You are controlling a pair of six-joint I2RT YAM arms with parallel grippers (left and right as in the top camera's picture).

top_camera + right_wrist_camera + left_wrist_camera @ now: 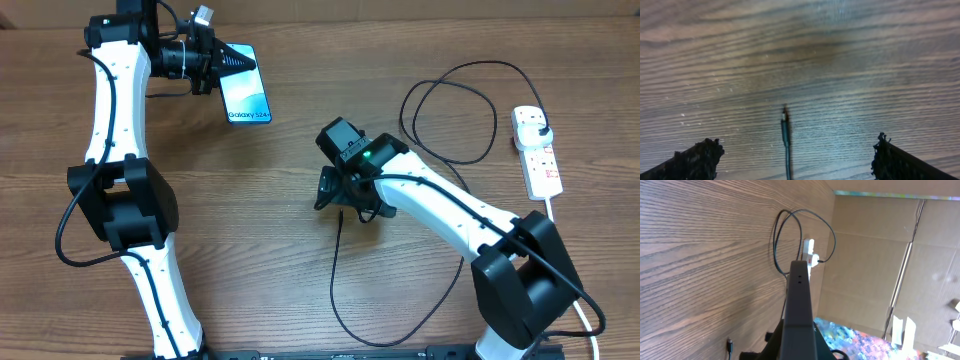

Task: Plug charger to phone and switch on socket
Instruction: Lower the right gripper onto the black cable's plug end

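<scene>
left gripper [222, 62] is pinched shut on the phone [248, 92], likely steadying it for plugging. right gripper [790, 155] gapes wide and empty, straddling the connector tip [785, 119] of the charger [334, 280] (its plug seems seated in the socket [540, 160]).

Both arms are the same build: the left arm [108, 100] and right arm [440, 205] have glossy white rounded links, broken up by chunky black joint housings [125, 200]. Thin black cables [62, 235] loop along the links from joint to joint. The right one's wrist block is black with a tiny green light [367, 155] glowing on it. The right gripper [332, 190] is black too, and up close its fingers [695, 159] have rough, jagged-looking edges at the tips.
</scene>
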